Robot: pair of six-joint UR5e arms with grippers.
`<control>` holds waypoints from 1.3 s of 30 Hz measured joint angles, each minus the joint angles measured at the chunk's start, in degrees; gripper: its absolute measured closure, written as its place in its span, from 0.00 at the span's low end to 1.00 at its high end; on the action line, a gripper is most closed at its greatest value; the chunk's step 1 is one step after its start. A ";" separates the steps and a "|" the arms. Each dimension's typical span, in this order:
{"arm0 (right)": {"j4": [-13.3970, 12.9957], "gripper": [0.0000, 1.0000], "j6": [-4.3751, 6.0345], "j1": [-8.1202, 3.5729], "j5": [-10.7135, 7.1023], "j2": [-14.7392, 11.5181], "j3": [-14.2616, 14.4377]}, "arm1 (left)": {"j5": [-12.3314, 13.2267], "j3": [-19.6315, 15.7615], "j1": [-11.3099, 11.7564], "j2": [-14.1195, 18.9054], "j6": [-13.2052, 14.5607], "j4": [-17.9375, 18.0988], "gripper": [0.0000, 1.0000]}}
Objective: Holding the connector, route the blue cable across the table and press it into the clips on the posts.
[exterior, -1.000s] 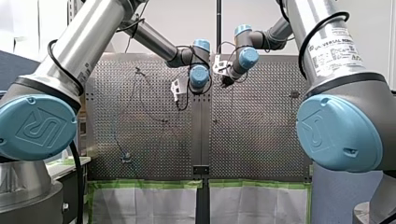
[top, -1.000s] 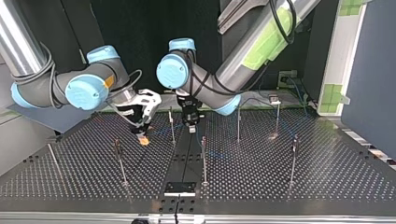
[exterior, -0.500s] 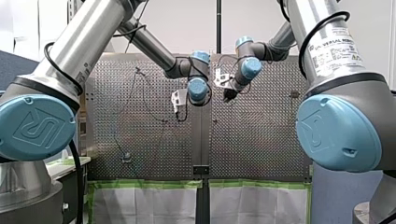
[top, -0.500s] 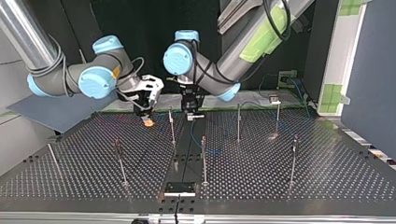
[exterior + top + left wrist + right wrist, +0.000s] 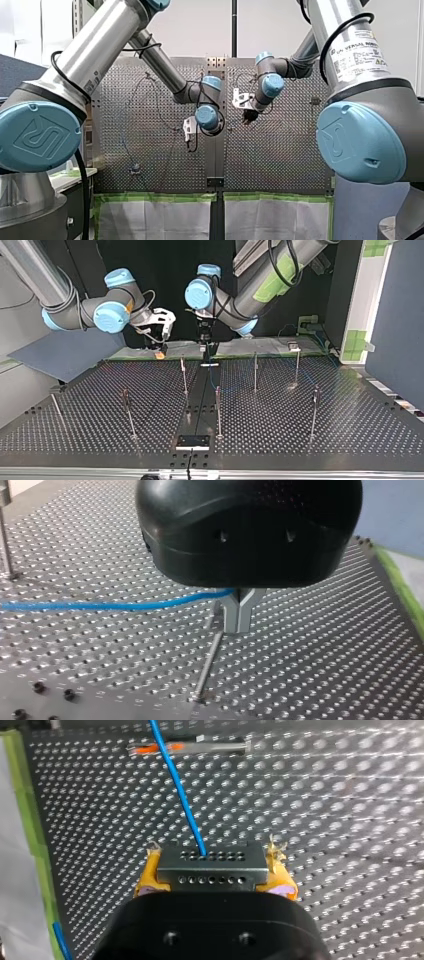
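Right end effector point(image 5: 214, 870) grips the connector point(image 5: 211, 868) crosswise; blue cable point(image 5: 177, 790) runs ahead.

Yellow pads point(image 5: 146, 879) of my right gripper point(image 5: 214, 872) largely hidden by grey perforated metal connector point(image 5: 210, 865); thin blue cable point(image 5: 100, 605) vanishes behind my left gripper point(image 5: 239, 617).

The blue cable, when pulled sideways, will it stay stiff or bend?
Probably it bends easily: the blue cable curves softly beside my left gripper. It looks thin, so likely light. From the connector it runs straight, perhaps pulled taut.
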 joint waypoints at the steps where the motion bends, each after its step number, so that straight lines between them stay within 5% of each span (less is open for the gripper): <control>1: -0.38 1.00 -0.09 -0.09 -0.03 0.01 0.52 | 0.16 -0.31 0.00 -0.01 -0.01 0.11 0.98; 16: -4.76 1.00 0.21 -1.89 -0.61 0.62 3.50 | 4.37 -0.60 0.81 -0.22 -0.70 2.91 0.98; 26: -7.86 1.00 1.02 -3.51 -2.75 2.59 3.51 | 5.81 4.53 1.67 -4.65 -1.12 1.46 0.98; 39: -9.86 1.00 1.68 -5.82 -4.76 5.53 2.56 | 8.62 7.63 4.19 -6.10 -1.26 1.15 0.98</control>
